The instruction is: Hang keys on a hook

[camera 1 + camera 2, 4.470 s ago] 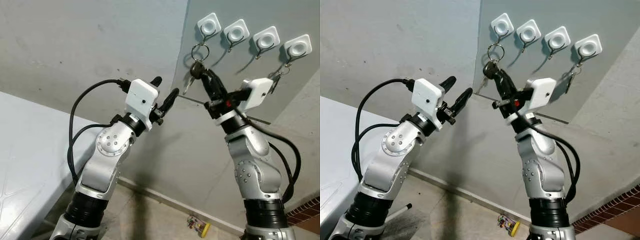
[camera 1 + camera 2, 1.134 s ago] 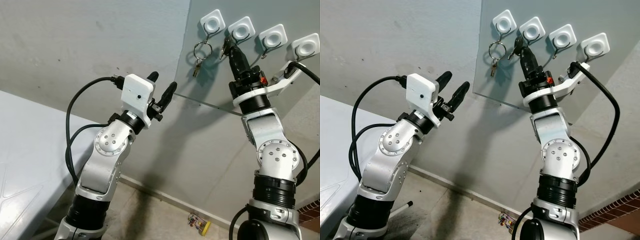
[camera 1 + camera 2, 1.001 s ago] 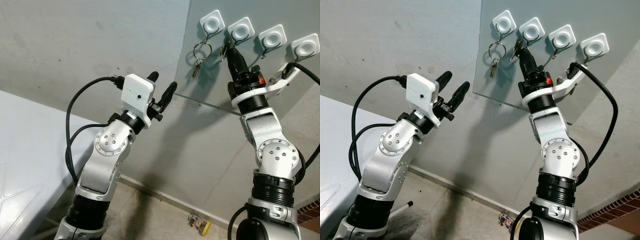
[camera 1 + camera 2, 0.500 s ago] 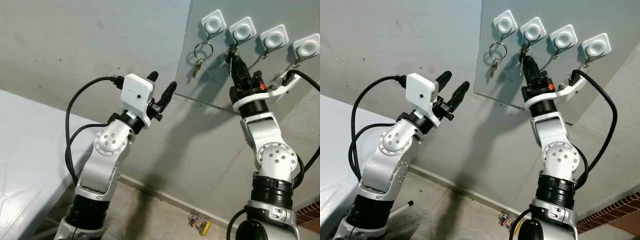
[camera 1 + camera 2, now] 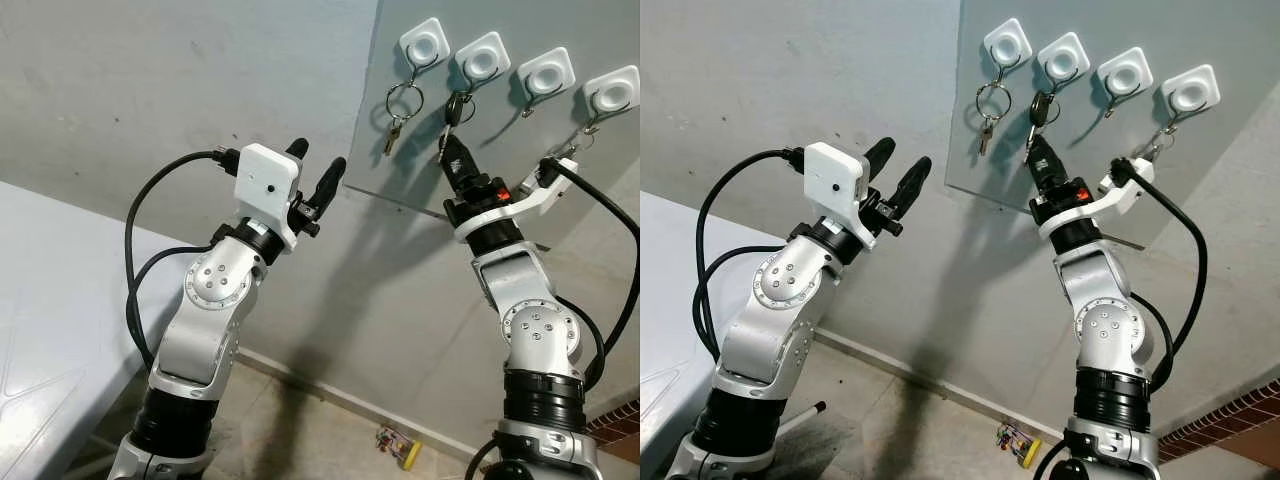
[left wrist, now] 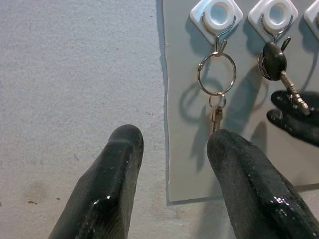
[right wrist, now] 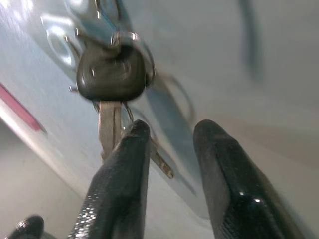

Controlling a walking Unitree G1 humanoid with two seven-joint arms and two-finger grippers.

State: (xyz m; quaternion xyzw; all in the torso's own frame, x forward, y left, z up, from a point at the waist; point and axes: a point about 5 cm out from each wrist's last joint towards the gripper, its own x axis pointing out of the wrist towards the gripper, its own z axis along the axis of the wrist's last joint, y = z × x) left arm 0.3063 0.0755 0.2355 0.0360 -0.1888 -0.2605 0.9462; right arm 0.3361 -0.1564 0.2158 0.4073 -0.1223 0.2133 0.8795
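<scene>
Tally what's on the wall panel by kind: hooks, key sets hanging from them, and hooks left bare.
White hooks: 4, the first at
Key sets hanging: 3: ring with small key, black-headed key, small keys on the last hook
Bare hooks: 1
Total on the panel: 7 (4 hooks, 3 key sets)

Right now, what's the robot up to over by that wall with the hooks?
It is hanging keys. The black-headed key hangs from the second hook on the grey wall panel. The right gripper sits just below it with its fingers apart, holding nothing. The left gripper is raised beside the panel, open and idle. Another key ring hangs on the first hook.
</scene>
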